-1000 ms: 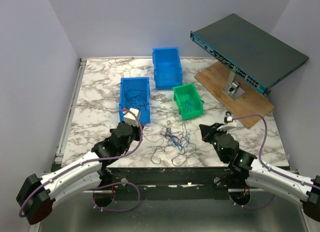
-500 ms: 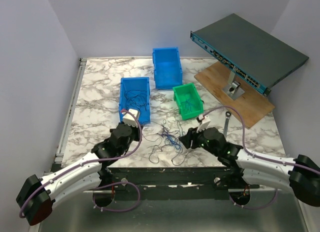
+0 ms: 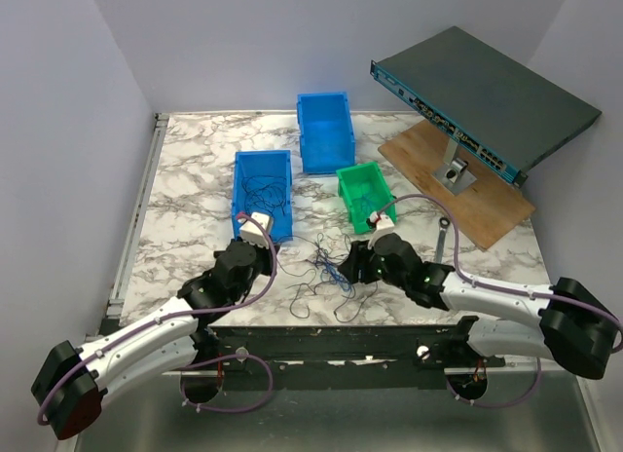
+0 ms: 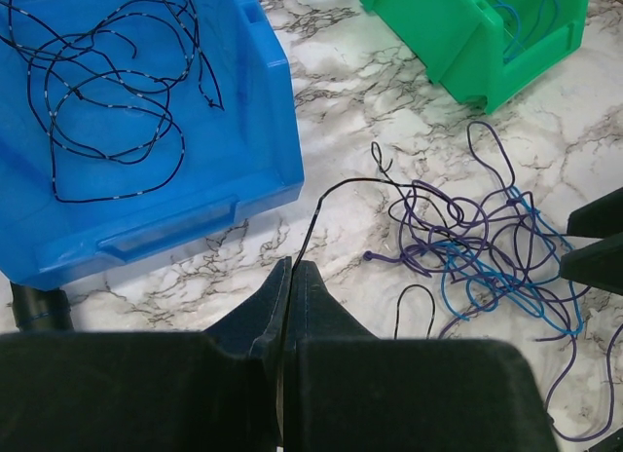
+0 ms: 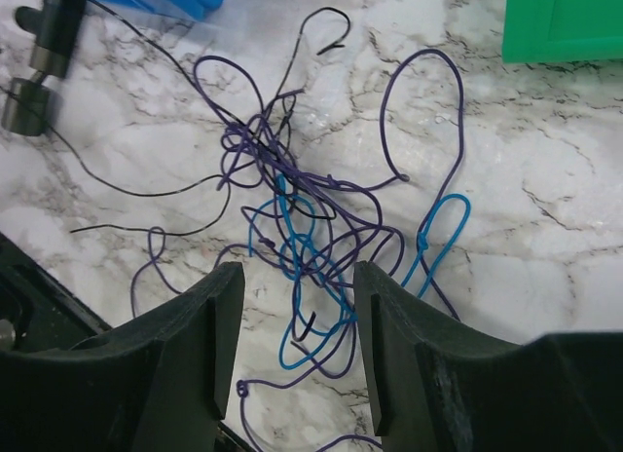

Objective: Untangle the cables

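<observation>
**Tangle of thin purple, blue and black cables** (image 3: 336,269) (image 4: 458,243) (image 5: 302,228), shown lying loose on the white-and-grey marbled surface (image 3: 195,169) near its front edge, between the two grippers.

- **Black strand:** one black strand (image 4: 321,194) is seen running out of the tangle to the tips of the left gripper (image 4: 290,272). The jaws are pressed together on it.
- **Right gripper:** the right gripper (image 5: 297,277) is positioned low at the tangle's right side. Its jaws are parted to a moderate gap and nothing is gripped between them.
- **Bins:** just behind the tangle stands an open blue plastic bin (image 3: 240,194) (image 4: 263,131), in which coiled black wires (image 4: 117,82) are contained. To its right is a smaller green plastic bin (image 3: 347,191) (image 4: 438,43), in which blue wire (image 4: 521,14) is visible. A second blue bin (image 3: 311,140) is set farther back.
- **Far right:** a silver wrench (image 3: 440,240) is seen beside a wooden board (image 3: 487,208). A dark, flat network switch (image 3: 487,101) is propped at a tilt above the board.
</observation>
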### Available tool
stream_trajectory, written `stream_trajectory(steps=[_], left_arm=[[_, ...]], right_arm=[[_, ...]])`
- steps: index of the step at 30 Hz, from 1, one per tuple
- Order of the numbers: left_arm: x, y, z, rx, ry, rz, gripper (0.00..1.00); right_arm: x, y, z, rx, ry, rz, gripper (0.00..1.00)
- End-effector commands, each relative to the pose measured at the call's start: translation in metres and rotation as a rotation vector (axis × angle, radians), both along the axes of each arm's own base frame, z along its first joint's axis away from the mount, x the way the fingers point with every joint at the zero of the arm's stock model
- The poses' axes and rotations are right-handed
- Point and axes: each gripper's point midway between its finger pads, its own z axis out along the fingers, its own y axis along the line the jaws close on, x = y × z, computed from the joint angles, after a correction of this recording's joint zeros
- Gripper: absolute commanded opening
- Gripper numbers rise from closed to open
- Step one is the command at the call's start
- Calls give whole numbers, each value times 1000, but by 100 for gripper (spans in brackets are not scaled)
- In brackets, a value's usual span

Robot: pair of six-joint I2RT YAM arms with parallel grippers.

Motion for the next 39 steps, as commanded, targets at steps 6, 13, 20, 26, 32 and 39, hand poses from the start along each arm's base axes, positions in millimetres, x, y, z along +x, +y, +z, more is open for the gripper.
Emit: stream_trajectory(steps=[6, 13, 20, 26, 32, 39], left_arm=[[3, -7, 13, -21, -22, -23, 0], [4, -7, 11, -7, -9, -15, 0], [4, -3, 15, -24, -30, -7, 0], [5, 1, 15, -22, -26, 20, 0], [6, 20, 20, -67, -55, 117, 0], [2, 72, 30, -144, -110, 357, 0]], right_arm=[[6, 7, -21, -84, 76, -24, 47], [2, -3, -30, -119, 103, -53, 39], [-2, -11, -25, -112, 108, -68, 3], [18, -43, 0, -209, 17, -219, 1], [43, -113, 31, -316, -156, -554, 1], [41, -172, 60, -216, -230, -887, 1]])
